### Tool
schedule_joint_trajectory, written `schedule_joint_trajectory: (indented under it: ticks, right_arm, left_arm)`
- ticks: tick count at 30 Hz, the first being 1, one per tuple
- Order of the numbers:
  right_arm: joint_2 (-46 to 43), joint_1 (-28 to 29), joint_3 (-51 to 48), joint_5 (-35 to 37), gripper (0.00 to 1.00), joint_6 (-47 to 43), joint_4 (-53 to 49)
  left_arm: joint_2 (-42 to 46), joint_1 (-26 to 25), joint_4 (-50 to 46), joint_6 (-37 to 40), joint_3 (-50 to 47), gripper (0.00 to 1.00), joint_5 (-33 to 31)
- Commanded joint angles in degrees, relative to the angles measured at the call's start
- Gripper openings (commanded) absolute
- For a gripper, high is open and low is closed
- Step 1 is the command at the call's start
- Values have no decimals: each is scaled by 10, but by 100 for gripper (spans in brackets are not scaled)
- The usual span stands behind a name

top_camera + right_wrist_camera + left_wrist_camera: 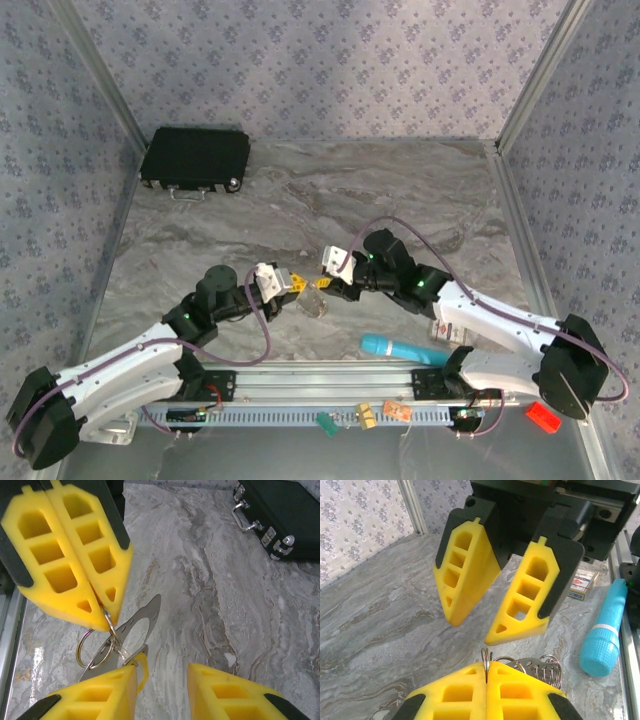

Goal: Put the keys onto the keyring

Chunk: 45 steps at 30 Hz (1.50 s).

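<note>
The left gripper is closed, its yellow fingertips pinched on the thin silvery keyring. The keys are bunched on the ring at 3 o'clock of the pinch in the left wrist view. The right gripper is held only part open, faced tip to tip with the left one over the middle of the marbled table; whether its fingers touch the bunch cannot be told. In the top view a turquoise cylinder is laid at 4 o'clock of the two grippers, and a black case at 11 o'clock.
</note>
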State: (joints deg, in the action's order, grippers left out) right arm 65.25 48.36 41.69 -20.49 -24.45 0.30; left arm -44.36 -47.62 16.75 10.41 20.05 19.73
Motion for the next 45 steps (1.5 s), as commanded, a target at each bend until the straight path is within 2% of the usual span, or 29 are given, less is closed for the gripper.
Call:
schedule_joint_trajectory:
  ticks: [1, 10, 19, 27, 45]
  right_arm:
    - [-14, -5, -1, -32, 31, -17, 6]
    - [-10, -11, 20, -101, 29, -46, -46]
    - [10, -16, 42, -104, 19, -46, -54]
    - [28, -18, 60, -141, 21, -49, -81]
    - [27, -29, 60, -159, 25, -46, -98]
  left_arm:
    - [5, 2, 30, 4, -2, 0, 29]
    - [0, 1, 16, 26, 2, 0, 33]
    - [-8, 1, -7, 56, 12, 0, 49]
    - [-12, 1, -8, 62, 14, 0, 52]
    - [-16, 1, -5, 65, 19, 0, 51]
